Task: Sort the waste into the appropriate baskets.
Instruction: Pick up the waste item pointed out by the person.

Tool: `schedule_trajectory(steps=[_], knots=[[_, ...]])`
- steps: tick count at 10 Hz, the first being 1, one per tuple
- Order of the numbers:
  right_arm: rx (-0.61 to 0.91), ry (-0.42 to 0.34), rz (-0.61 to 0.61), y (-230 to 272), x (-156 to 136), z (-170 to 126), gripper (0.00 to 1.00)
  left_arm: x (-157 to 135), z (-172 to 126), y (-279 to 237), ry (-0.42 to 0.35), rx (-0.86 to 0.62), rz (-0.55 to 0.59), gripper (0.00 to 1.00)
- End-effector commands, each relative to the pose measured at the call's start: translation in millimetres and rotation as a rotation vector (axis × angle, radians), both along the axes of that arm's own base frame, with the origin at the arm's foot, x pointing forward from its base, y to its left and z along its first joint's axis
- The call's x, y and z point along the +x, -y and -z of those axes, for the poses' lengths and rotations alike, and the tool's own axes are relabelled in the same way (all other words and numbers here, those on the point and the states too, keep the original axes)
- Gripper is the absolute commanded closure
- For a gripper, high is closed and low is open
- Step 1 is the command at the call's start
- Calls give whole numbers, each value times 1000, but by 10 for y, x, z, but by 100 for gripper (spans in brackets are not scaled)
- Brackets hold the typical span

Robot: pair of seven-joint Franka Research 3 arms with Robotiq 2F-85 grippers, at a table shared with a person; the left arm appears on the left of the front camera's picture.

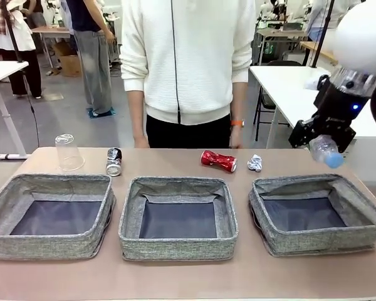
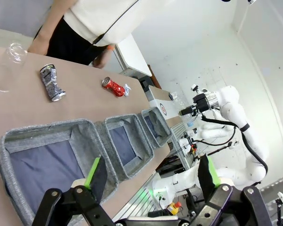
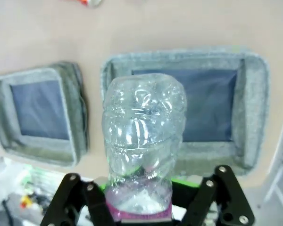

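Observation:
My right gripper (image 1: 321, 139) is shut on the clear plastic bottle (image 1: 326, 152), holding it in the air above the far right corner of the right basket (image 1: 319, 242). In the right wrist view the bottle (image 3: 144, 136) hangs over that basket (image 3: 254, 108). The middle basket (image 1: 178, 248) and left basket (image 1: 47, 246) hold nothing. Along the far edge lie an upturned clear cup (image 1: 69, 152), a crushed dark can (image 1: 114, 162), a crushed red can (image 1: 218, 160) and a white paper ball (image 1: 255, 163). My left gripper (image 2: 151, 175) is open, high and off to the left of the left basket (image 2: 19, 136).
A person in a white top (image 1: 188, 56) stands at the far side of the table, hands down by the edge. A white table (image 1: 288, 88) stands behind at the right. Bare tabletop (image 1: 188, 279) runs in front of the baskets.

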State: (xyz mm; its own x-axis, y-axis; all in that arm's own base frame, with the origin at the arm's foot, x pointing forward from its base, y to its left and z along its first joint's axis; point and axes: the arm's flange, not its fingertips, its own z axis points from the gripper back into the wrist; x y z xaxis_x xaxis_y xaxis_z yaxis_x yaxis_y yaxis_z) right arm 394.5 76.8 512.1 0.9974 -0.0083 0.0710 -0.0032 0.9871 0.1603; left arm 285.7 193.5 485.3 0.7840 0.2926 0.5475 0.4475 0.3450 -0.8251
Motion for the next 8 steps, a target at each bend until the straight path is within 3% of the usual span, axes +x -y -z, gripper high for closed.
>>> schedule_trajectory(steps=[1, 2, 3, 4, 6, 8], knots=[[49, 4, 36, 179, 371, -96, 100, 7, -16, 6, 28, -10, 2, 0], [0, 0, 0, 0, 0, 0, 100, 7, -16, 6, 28, -10, 2, 0], [180, -47, 178, 123, 172, 333, 100, 7, -16, 6, 28, -10, 2, 0], [198, 8, 189, -213, 157, 33, 100, 7, -16, 6, 28, -10, 2, 0], [187, 71, 363, -1011, -2, -1057, 100, 7, -16, 6, 28, -10, 2, 0], [151, 104, 264, -1646, -288, -1633, 100, 7, -16, 6, 28, -10, 2, 0]])
